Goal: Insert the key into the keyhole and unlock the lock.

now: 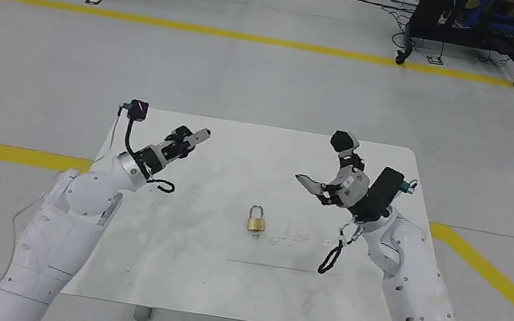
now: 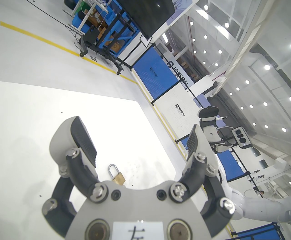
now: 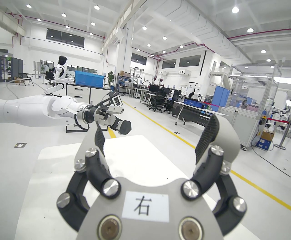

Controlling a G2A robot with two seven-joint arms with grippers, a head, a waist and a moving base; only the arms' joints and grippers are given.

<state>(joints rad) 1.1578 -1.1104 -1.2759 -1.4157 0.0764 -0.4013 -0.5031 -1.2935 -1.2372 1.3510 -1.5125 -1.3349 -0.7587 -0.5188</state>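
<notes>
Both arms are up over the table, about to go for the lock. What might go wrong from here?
1. The brass padlock lies flat and loose on the white table; a sideways push would likely slide it.
2. The left gripper and right gripper are both open and empty: nothing braces the padlock, and nothing is in hand to insert.

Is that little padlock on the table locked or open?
Shut, it seems: the padlock lies flat, both shackle ends in its brass body.
</notes>
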